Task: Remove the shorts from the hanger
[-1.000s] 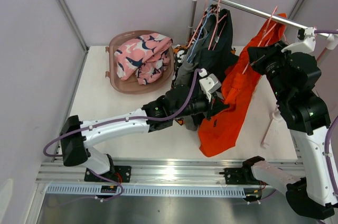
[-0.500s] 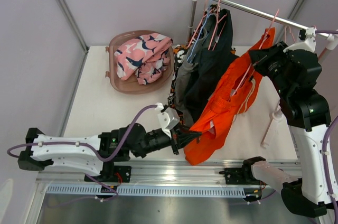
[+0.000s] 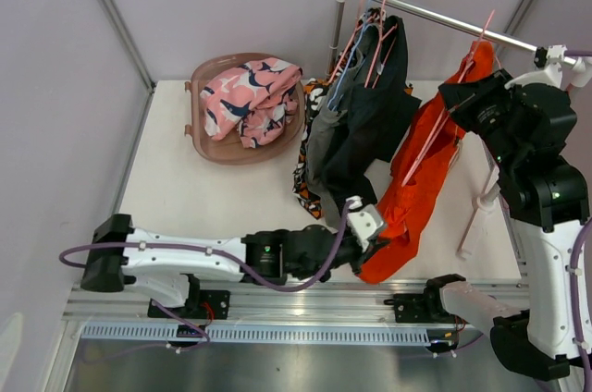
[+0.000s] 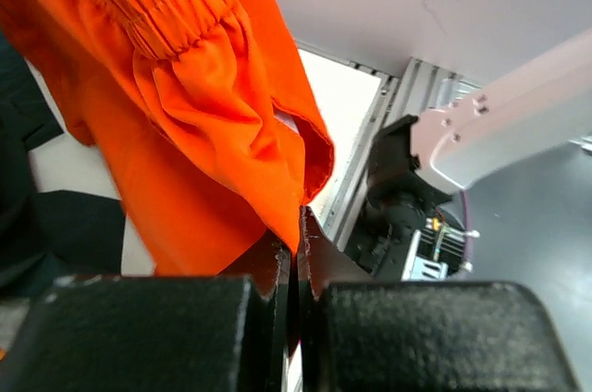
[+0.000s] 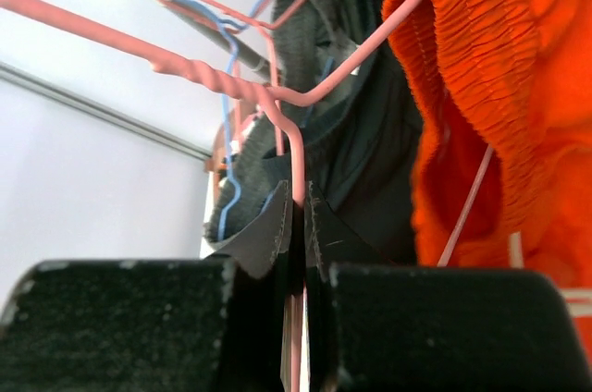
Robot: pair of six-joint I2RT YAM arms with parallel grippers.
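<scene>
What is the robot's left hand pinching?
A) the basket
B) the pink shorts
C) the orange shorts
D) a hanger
C: the left gripper is shut on the side of the orange shorts, while the pink shorts lie in the basket across the table.

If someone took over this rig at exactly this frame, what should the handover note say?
Left gripper: shut on the hem of the orange shorts.
Right gripper: shut on the pink hanger carrying them.
Done: pink shorts lie in the basket.
Left: the orange waistband sits on the hanger; pull it off. Dark shorts and others hang on the rail.
</scene>
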